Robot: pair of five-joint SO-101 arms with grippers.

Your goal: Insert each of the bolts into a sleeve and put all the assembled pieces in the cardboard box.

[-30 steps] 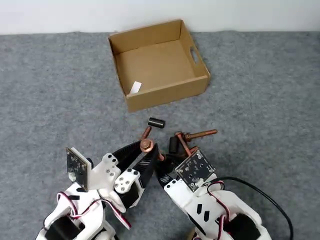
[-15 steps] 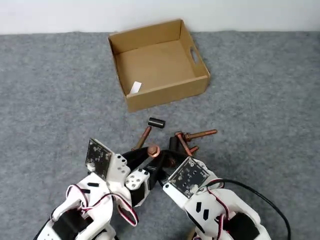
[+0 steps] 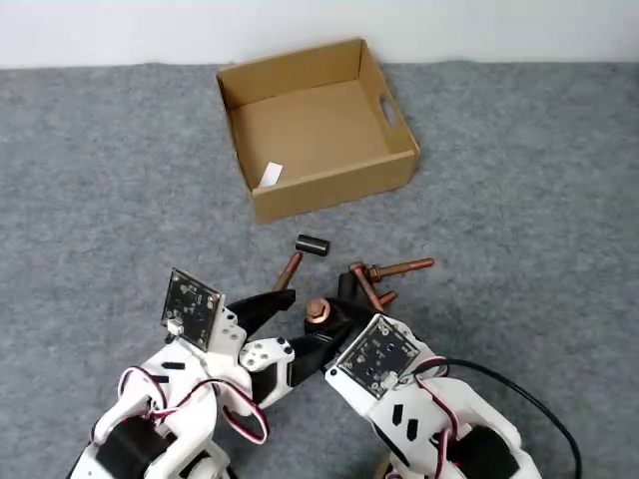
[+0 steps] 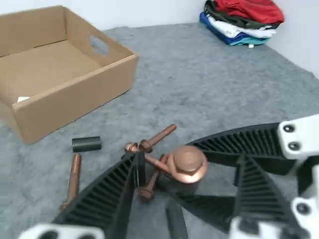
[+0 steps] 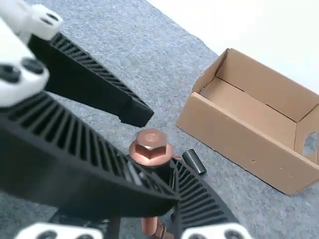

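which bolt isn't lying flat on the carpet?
The upright bolt, hex head up, raised off the carpet. The rest lie flat: a lone bolt and a crossed pile.

Shank of the held bolt [image 5: 150, 147] hidden between the fingers of the right tool [image 5: 158, 172]; what surrounds it cannot be told. The box [image 5: 234, 134] and clothes [image 4: 241, 15] are cut off by frame edges.

surface: was grey carpet [image 3: 519, 180] | rear: plain white wall [image 3: 300, 25] ran behind | corner: pile of folded clothes [image 4: 241, 20] sat there | light: was even
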